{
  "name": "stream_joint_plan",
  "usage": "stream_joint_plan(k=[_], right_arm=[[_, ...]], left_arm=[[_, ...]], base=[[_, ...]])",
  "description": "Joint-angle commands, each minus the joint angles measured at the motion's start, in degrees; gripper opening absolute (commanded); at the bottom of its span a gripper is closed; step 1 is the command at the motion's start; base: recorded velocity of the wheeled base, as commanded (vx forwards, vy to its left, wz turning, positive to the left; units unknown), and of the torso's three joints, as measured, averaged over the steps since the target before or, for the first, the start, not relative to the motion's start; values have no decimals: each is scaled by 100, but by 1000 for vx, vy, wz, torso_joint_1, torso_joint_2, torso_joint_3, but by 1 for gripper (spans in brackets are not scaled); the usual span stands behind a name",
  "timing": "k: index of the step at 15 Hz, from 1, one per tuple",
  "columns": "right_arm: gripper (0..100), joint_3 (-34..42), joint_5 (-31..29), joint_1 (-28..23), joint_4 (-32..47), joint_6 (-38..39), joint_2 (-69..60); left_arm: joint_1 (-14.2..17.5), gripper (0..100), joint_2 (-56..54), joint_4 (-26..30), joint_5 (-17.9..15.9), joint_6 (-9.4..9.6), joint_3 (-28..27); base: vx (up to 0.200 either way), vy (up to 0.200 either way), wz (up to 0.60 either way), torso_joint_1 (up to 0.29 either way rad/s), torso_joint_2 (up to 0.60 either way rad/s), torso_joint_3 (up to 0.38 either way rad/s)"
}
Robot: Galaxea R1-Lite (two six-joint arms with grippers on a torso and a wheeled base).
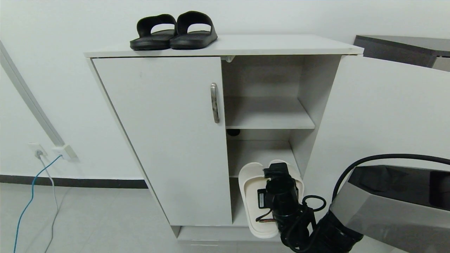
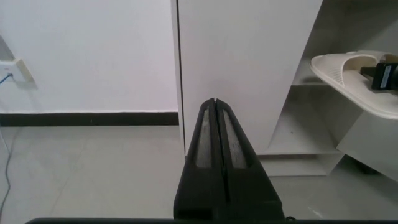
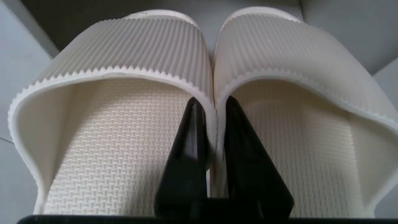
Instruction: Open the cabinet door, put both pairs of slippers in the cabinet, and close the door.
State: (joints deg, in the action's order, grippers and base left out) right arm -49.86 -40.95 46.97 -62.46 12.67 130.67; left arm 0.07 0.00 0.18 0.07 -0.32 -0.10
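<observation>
A white cabinet [image 1: 161, 140] stands against the wall, its right door [image 1: 383, 116] swung open and its left door shut. A pair of black slippers [image 1: 174, 31] rests on the cabinet top. My right gripper [image 3: 210, 121] is shut on the inner straps of a pair of white slippers [image 3: 124, 124], pinching the two together. It holds the white slippers [image 1: 251, 196] in front of the cabinet's lower compartment, partly past the opening. My left gripper [image 2: 214, 115] is shut on nothing, low and in front of the left door, and the white slippers [image 2: 348, 78] show beside it.
Inside the cabinet are an upper shelf [image 1: 267, 116] and a lower shelf [image 1: 260, 154], both bare. A wall socket [image 1: 38, 149] with a blue cable [image 1: 28, 203] sits low on the left wall. A dark table [image 1: 404, 47] stands behind the open door.
</observation>
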Motion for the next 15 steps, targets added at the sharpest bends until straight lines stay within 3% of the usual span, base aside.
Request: stream_joint_plan(k=[1, 10, 15], right_arm=[[0, -68, 8, -4, -29, -1, 55], [0, -762, 34, -303, -310, -247, 530], [0, -1474, 34, -531, -451, -599, 837]], left_arm=[[1, 0, 9, -1, 1, -3, 1], [1, 0, 9, -1, 1, 5, 10], [1, 0, 9, -1, 1, -3, 10]], base=[[0, 0, 0, 7, 7, -188], [0, 0, 0, 3, 2, -193], [0, 0, 0, -3, 3, -34]])
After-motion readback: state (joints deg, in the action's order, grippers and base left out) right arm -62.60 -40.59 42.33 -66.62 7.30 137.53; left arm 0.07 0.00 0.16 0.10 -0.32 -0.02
